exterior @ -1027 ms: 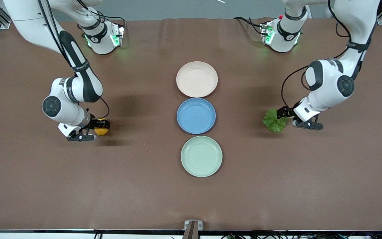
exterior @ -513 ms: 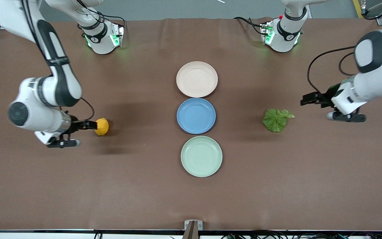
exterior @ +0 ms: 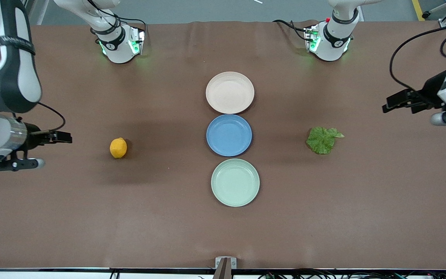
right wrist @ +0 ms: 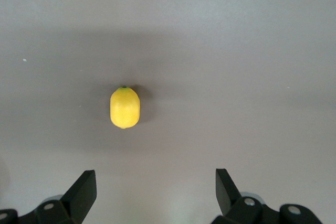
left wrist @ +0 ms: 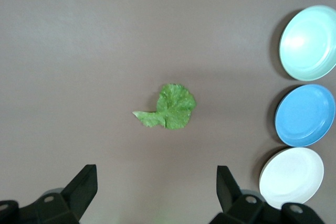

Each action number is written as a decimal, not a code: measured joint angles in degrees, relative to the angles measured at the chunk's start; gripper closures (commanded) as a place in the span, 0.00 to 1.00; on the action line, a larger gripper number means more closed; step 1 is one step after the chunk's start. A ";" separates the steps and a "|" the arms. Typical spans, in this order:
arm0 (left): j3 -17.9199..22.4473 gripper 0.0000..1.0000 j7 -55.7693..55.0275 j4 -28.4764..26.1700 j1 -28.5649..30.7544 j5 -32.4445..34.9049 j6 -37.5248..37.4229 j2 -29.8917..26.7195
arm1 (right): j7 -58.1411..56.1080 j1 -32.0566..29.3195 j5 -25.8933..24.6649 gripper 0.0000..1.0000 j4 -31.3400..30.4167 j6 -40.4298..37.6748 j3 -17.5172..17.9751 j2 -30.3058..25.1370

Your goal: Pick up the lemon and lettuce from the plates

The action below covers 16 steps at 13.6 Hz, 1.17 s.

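Now that both arms had let go and pulled away, the lemon (exterior: 118, 148) lay on the table (exterior: 168, 232), well apart from the wide-open right gripper (exterior: 58, 137). The lettuce (exterior: 322, 140) lay apart from the wide-open left gripper (exterior: 395, 103). The plates (exterior: 230, 92) sat empty, so the job looked done.

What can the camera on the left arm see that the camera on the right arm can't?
Only the left wrist view shows the lettuce lying on the brown table, plus three bare plates in a row: the mint green plate, the blue plate and the beige-pink plate. Only the right wrist view shows the lemon, alone on the table. Both show the same tabletop and their own open gripper, the left gripper and the right gripper, up off the table and holding nothing.
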 measured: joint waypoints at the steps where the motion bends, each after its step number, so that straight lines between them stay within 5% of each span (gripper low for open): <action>1: 0.00 0.00 -0.25 0.44 0.13 0.23 -0.25 -0.60 | 0.00 -0.04 0.00 0.00 2.62 -1.53 -0.03 -0.01; 10: 0.54 0.00 -1.02 6.81 -2.56 6.89 -0.28 0.67 | 0.01 -0.18 0.01 0.00 5.94 -5.05 0.06 0.13; 14: 12.27 0.00 -1.02 7.62 -12.78 6.93 -0.39 0.89 | 0.01 -0.39 0.01 0.00 0.27 -2.33 0.00 -5.16; 16: 14.78 0.00 -1.02 7.65 -15.04 6.93 -0.98 0.90 | 0.01 -0.38 0.01 0.00 -5.09 0.09 0.06 -9.59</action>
